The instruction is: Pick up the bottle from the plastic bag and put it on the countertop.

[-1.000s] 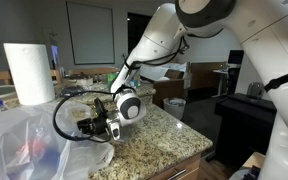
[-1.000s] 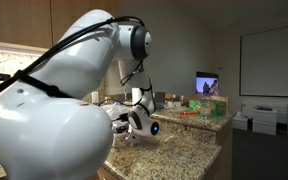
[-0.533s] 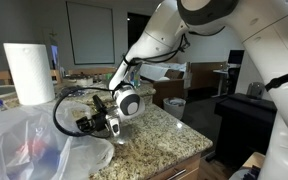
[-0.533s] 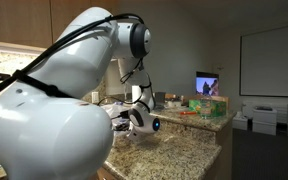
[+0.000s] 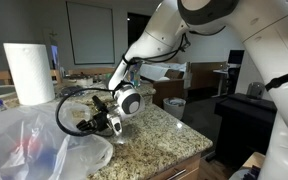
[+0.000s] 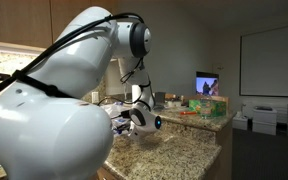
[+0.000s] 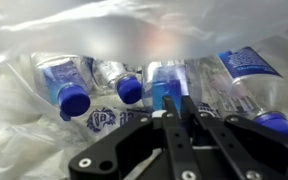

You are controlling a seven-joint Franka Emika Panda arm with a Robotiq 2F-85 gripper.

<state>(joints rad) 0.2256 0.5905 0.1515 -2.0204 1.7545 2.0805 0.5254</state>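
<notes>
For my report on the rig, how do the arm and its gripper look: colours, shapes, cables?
The arm has glossy white rounded shells with dark joints. A black cable loops beside the wrist, which carries a round white-and-black disc. The gripper is black, with slim fingers and bolted link bars.

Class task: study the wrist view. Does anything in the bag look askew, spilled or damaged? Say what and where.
Several clear blue-capped bottles lie on their sides, pointing different ways, seen through the crinkled plastic bag's open mouth. None stands upright. No spill or damage shows.
</notes>
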